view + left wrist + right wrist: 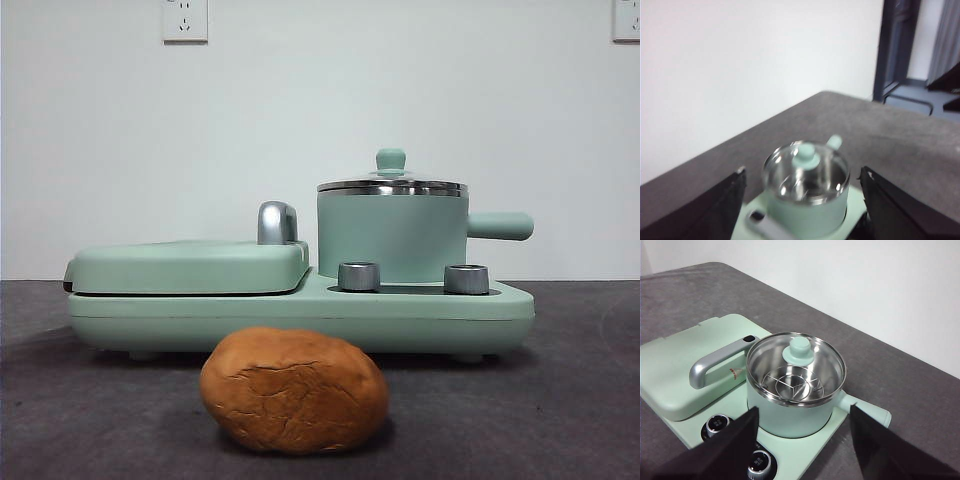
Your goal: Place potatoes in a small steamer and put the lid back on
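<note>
Potato (294, 390) sits on the counter (560, 400), lid (796, 360) on steamer (790, 417); both end effectors (802, 210) (805, 445) hover spread apart.

The oval orange-brown potato with rough cracked skin (294, 389) lies on its side on the dark worktop, apart from and in front of the steamer; the mint-green cylindrical steamer pot with a steel rim (392, 237) stands upright, its stubby handle pointing sideways; the round clear glass lid with a mint-green knob (799, 356) sits closed on the pot, a wire rack visible through it.
</note>
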Controlling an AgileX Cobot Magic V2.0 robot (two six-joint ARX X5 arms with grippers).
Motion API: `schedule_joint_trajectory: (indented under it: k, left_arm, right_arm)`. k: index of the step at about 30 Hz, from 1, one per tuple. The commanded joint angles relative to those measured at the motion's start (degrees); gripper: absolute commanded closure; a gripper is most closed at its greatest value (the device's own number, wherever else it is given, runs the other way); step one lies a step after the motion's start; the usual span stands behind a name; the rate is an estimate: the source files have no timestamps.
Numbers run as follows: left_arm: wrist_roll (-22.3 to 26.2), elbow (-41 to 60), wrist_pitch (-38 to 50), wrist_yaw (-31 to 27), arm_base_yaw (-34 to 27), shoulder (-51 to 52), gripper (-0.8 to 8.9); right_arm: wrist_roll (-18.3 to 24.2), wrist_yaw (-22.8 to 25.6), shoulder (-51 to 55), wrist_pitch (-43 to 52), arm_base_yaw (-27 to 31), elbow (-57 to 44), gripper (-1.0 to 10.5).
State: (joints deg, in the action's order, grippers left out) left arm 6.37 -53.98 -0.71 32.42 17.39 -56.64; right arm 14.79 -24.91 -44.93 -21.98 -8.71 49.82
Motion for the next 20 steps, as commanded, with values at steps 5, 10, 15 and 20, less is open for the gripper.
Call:
schedule_joint_trajectory:
  k: [5, 10, 15, 20]
  left_arm:
    - [-1.92, -2.08, 11.98, -3.96, 5.77, -11.52, 5.06]
    - [-1.9, -7.85, 12.94, -4.44, 9.07, -21.81, 5.05]
    - [-0.46, -16.48, 12.2, -7.06, 12.13, -32.41, 5.02]
    - [0.68, -23.98, 12.26, -7.82, 14.19, -41.64, 5.02]
  right_arm:
    - [-1.14, -0.15, -0.28, 0.42, -0.61, 0.83, 6.6]
    - [-1.27, -0.15, -0.28, 0.46, -0.59, 0.83, 6.6]
    - [-1.27, -0.15, -0.28, 0.5, -0.61, 0.83, 6.6]
    - [-1.27, -0.15, -0.28, 0.59, -0.61, 0.83, 6.6]
